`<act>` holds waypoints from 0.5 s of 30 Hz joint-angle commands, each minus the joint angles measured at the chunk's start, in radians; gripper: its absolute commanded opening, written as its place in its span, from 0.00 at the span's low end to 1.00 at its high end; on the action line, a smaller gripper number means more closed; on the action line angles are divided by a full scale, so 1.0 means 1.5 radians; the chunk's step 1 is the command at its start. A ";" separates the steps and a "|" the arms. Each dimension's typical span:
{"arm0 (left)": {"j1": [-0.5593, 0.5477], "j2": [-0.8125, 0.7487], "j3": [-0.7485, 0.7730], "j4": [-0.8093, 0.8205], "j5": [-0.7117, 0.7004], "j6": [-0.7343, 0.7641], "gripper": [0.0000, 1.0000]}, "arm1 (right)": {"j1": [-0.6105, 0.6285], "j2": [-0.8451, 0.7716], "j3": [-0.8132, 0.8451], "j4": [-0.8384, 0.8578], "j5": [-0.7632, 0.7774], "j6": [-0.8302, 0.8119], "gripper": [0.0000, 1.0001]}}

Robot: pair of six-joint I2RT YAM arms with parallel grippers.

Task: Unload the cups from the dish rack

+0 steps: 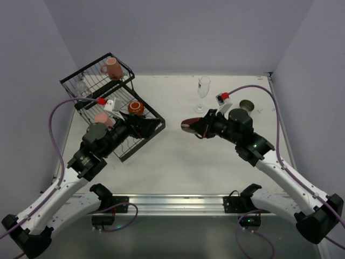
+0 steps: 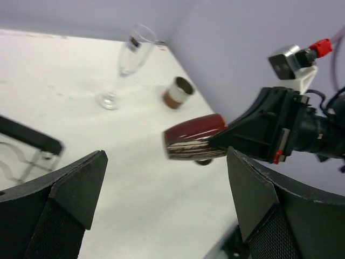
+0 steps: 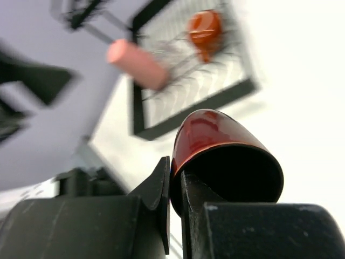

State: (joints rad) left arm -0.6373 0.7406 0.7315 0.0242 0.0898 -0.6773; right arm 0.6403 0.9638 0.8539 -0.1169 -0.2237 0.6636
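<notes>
The job is part done. Two cups are out of the dish rack and sit on the table. A clear stemmed glass stands upright at the far side. A little brown cup sits to its right, near the far right corner.

A third one, the dark red cup, is out of the rack too, but it does not look set down yet. It seems to hang over the middle of the table, to the right of the rack and apart from it. The right gripper is clamped on its rim, one finger inside and one outside; the cup lies sideways with its mouth toward the gripper. Putting it down looks like the step in hand.

The left gripper is at the near right corner of the rack; its fingers are wide apart and nothing is between them.

Three cups are plainly left in the rack. The pink mug sits in the raised part at the far end; the orange-red mug is on the flat tray; the salmon tumbler lies on the tray close by the left arm. Something clear shows in the far left part of the rack; it may be one more glass, but it is too faint to tell. So less than half of the job looks done.
</notes>
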 commanded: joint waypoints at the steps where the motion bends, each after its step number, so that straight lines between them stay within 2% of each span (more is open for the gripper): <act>1: -0.002 -0.031 0.093 -0.231 -0.186 0.165 1.00 | -0.065 0.010 0.061 -0.203 0.101 -0.095 0.00; 3: -0.002 -0.046 0.102 -0.277 -0.244 0.192 1.00 | -0.118 0.038 0.071 -0.248 0.111 -0.114 0.00; 7: -0.002 -0.084 0.082 -0.305 -0.339 0.242 1.00 | -0.156 0.131 0.136 -0.298 0.195 -0.141 0.00; 11: -0.002 -0.101 0.051 -0.292 -0.368 0.252 1.00 | -0.167 0.251 0.231 -0.338 0.279 -0.184 0.00; 15: -0.001 -0.107 0.029 -0.282 -0.365 0.264 1.00 | -0.180 0.387 0.328 -0.369 0.316 -0.210 0.00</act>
State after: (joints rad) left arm -0.6373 0.5865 0.7986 -0.3866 -0.4015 -0.3382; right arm 0.3859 1.4731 1.2282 -0.6426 0.1410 0.4191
